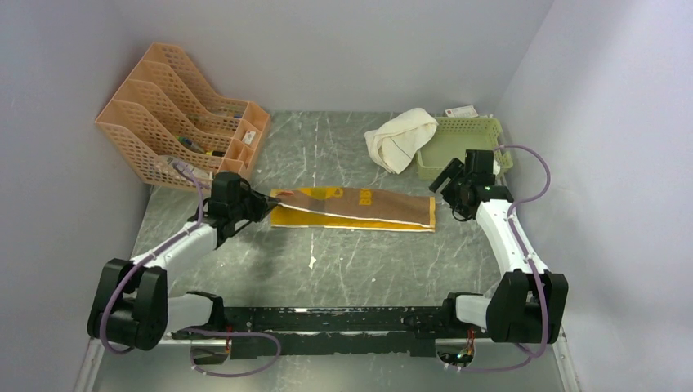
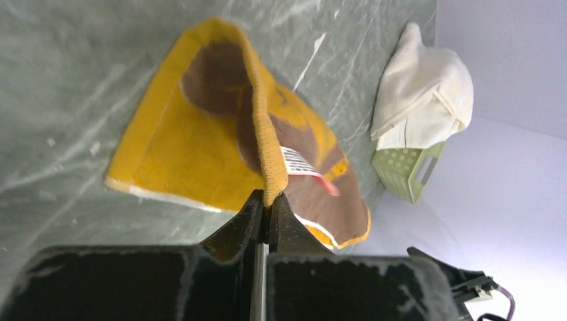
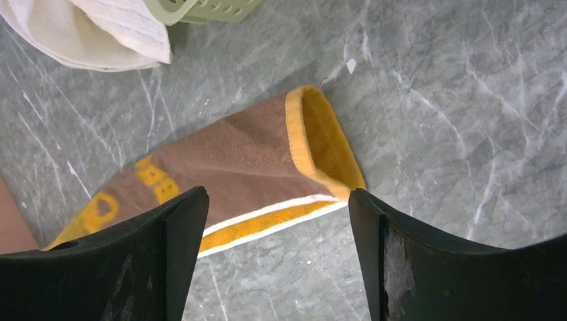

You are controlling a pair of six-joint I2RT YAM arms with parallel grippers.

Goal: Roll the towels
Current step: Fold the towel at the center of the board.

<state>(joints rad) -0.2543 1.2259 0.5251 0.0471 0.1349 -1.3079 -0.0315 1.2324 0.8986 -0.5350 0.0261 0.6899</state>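
Both hands at yellow-brown towel [image 1: 368, 208], lying on surface [image 1: 343, 269] centre: left hand [image 1: 274, 199] clamped on lifted left end, right hand [image 1: 449, 185] wide above right end. Cream towel [image 1: 400, 137] draped over green basket [image 1: 482, 126], far right.

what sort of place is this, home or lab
Probably a robot test cell, not a home: plain pale walls box in a grey tabletop, a left arm and right arm are bolted along its near edge, and an orange file rack and green basket sit as props.
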